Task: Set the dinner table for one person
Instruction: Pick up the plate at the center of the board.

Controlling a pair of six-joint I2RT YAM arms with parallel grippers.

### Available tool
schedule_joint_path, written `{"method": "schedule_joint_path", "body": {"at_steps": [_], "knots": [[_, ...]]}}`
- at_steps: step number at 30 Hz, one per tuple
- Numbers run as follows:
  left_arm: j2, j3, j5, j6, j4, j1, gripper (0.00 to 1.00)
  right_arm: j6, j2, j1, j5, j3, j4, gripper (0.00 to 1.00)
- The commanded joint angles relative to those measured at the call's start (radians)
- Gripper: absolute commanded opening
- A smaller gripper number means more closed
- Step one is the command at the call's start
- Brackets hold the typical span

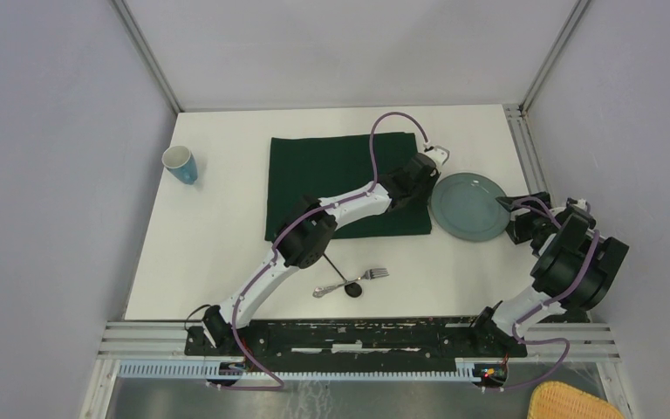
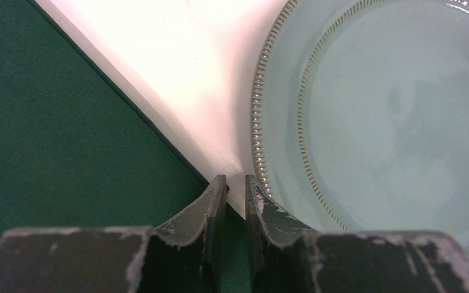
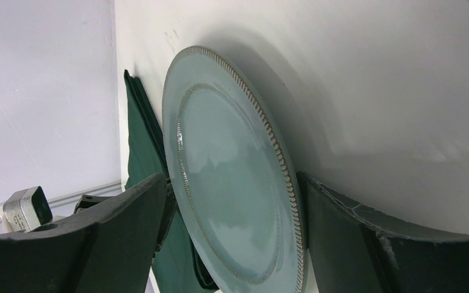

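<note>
Two arms are out over the dinner table (image 1: 218, 253), the big white top that carries everything else. A dark green cloth (image 1: 331, 175) lies flat at centre-back. A pale blue-green plate (image 1: 467, 205) sits flat just right of the cloth, its left rim close to the cloth's right edge.

The left arm reaches diagonally across the cloth to that right edge. In the left wrist view, the left gripper (image 2: 236, 183) is low over the cloth's border. Its fingers (image 2: 217, 201) are almost together with only a thin slit between them. The cloth edge runs under the slit, with bare white table and the plate's beaded rim just beyond. I cannot tell whether the cloth is actually pinched.

The right arm is folded at the table's right side and points left at the plate. The right gripper (image 3: 229, 177) has its jaws wide apart, one on each side of the plate's near rim, so the plate fills the gap. The jaws look very close to the rim, but contact is unclear.

A blue cup (image 1: 181, 163) stands upright at the far left, well apart from the cloth. A fork (image 1: 375, 274) and a spoon (image 1: 324, 290) lie together near the front edge, below the cloth. The corner of a yellow woven basket (image 1: 576, 401) shows off the table at bottom right.
</note>
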Motion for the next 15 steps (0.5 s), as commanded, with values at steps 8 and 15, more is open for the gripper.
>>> {"method": "schedule_joint_path", "body": {"at_steps": [8,15], "knots": [[0.023,0.027,0.001,0.036,0.020,-0.008,0.26,-0.008,0.107,0.069,0.047,-0.026,-0.026,0.84],[0.030,0.040,0.009,0.037,0.008,-0.009,0.26,-0.002,0.138,0.087,0.027,-0.031,0.004,0.83]]}}
